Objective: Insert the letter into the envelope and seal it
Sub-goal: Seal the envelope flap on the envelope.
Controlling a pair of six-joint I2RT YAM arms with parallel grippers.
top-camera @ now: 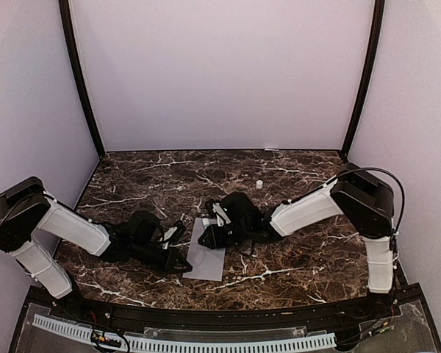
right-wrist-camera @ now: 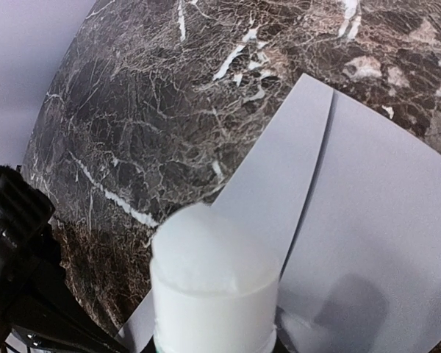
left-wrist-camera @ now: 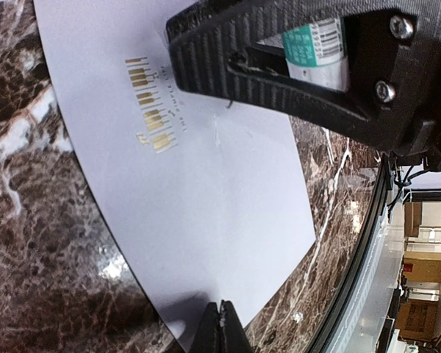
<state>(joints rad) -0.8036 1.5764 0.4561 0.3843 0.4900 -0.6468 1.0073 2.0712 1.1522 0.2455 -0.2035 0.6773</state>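
The light-grey envelope (top-camera: 204, 257) lies flat on the marble table between the two arms, with small gold print (left-wrist-camera: 151, 110) on its face. Its flap (right-wrist-camera: 279, 184) lies open beside the body (right-wrist-camera: 382, 235). My left gripper (left-wrist-camera: 222, 327) is shut, its tips resting on the envelope's near edge (left-wrist-camera: 206, 220). My right gripper (top-camera: 210, 237) is shut on a glue stick (right-wrist-camera: 209, 287), whose white tip hangs just over the flap. The stick's teal label (left-wrist-camera: 314, 44) shows between the black fingers (left-wrist-camera: 228, 81). The letter is hidden from view.
A small white cap (top-camera: 259, 184) stands on the dark marble table (top-camera: 301, 257) behind the right arm. The table's front rail (left-wrist-camera: 367, 243) runs close to the envelope's near corner. Pale walls close off the back and both sides.
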